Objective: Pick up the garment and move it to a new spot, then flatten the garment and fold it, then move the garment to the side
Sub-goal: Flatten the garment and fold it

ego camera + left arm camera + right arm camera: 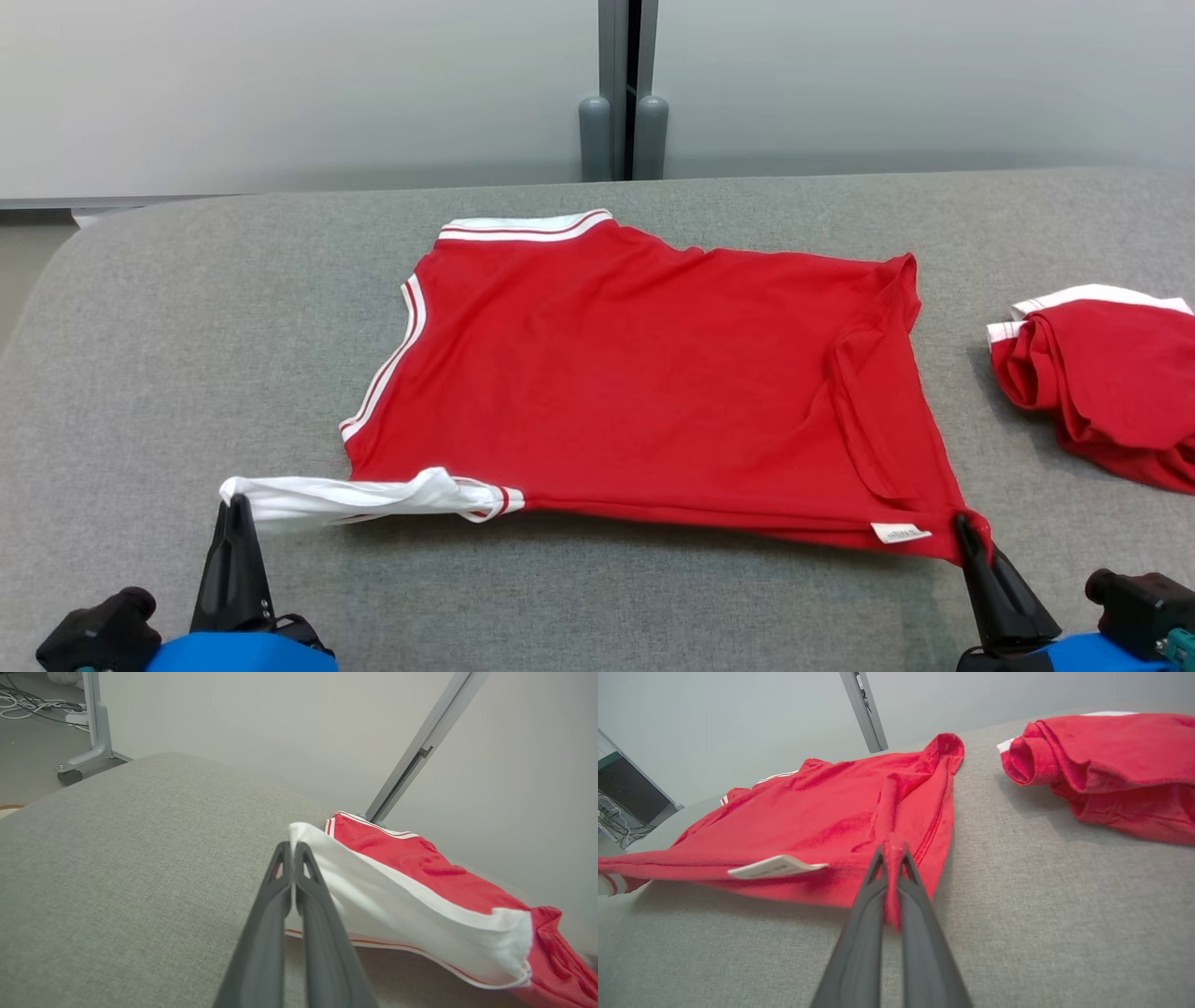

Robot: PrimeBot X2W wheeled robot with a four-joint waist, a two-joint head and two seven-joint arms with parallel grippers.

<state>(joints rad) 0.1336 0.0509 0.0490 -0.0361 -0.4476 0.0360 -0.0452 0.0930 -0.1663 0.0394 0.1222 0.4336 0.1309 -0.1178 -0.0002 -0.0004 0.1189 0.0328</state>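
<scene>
Flattening in hand, with red garment (635,373) spread mid-counter (187,308), left hand (234,505) clamped on its white near-left end, right hand (962,525) clamped on its near-right corner; next, likely releasing the garment from both hands, minding bundled red cloth (1102,383) at right.

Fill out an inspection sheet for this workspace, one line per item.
Surface: grey fabric table with rounded corners.
Job's things: red garment spread mostly flat, with its near edge stretched between the end effectors.
Clutter: second red garment bunched at the right edge.
End effectors: left end effector shut on the garment's white sleeve; right end effector shut on its near red corner, beside a white label.
Cables: loose cables on the floor beyond the table.
Surroundings: pale wall, grey post, wheeled frame leg.
</scene>
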